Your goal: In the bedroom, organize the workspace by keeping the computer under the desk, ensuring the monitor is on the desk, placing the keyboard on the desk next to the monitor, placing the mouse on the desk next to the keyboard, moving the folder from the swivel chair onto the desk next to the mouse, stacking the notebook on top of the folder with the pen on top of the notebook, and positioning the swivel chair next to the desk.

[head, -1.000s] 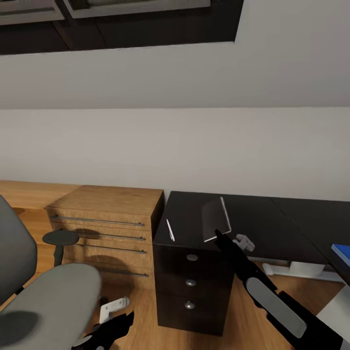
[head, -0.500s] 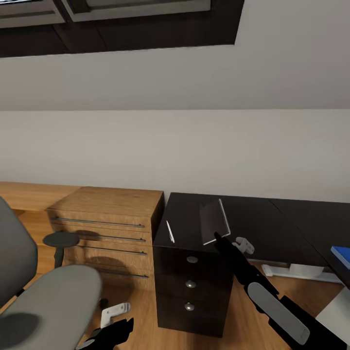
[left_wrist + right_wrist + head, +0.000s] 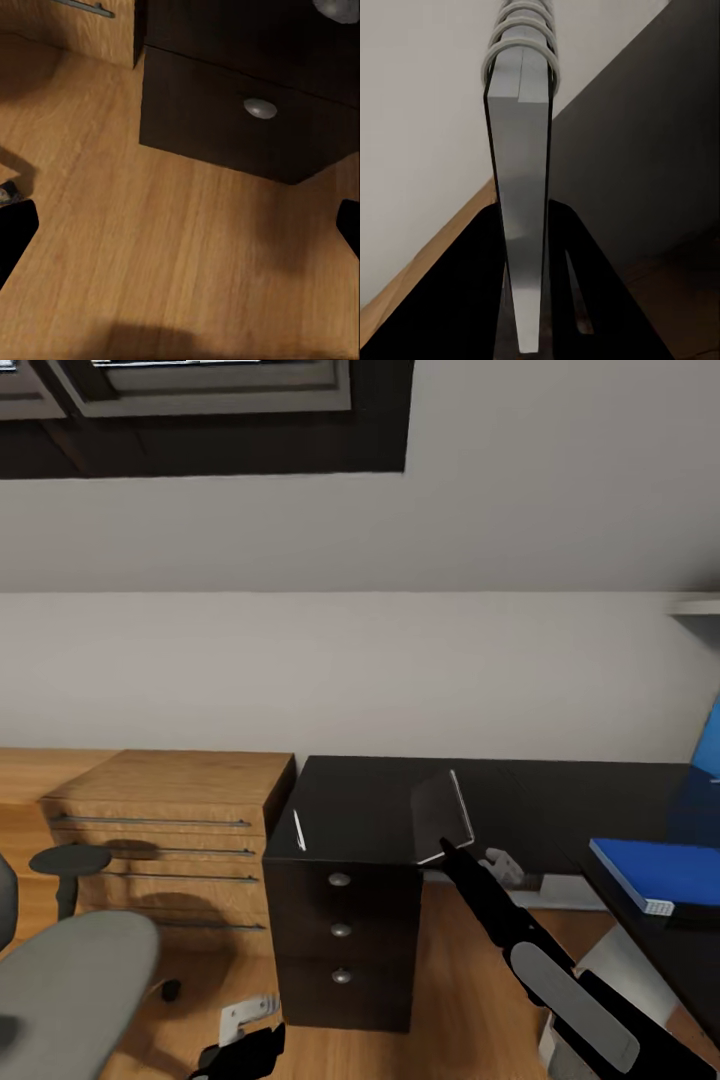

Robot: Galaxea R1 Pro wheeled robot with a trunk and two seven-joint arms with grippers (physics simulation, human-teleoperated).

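- Notebook (image 3: 441, 816) first: we see it gripped by the right gripper (image 3: 447, 847), lifted over the desk (image 3: 380, 800) and tilted, its dark grey cover facing us in the head view.
- In the right wrist view we look along the notebook's (image 3: 523, 187) thin edge, with its white spiral rings at the far end and the black fingers (image 3: 472, 285) pressed against both covers, so the jaws are pinching it.
- We see the pen (image 3: 298, 829) lying flat on the glossy black top, near the desk's left end and well apart from the notebook.
- Beneath that end we see the black three-drawer unit (image 3: 342, 935) with its round silver knobs.
- The folder (image 3: 652, 872), bright blue with white edges, lies flat on the desk's right-hand wing, apart from the notebook.
- We see the swivel chair (image 3: 70, 980) at the lower left of the head view, its grey seat and one black armrest showing, standing on the wood floor (image 3: 470, 1000) left of the drawers.
- A light wooden dresser (image 3: 165, 830) stands just beside the desk's left end, against the grey wall (image 3: 400, 670).
- The left gripper (image 3: 240, 1050) hangs low over the floor near the drawer unit; in the left wrist view we see its two black fingertips (image 3: 15, 232) at opposite edges, spread wide with nothing between them.
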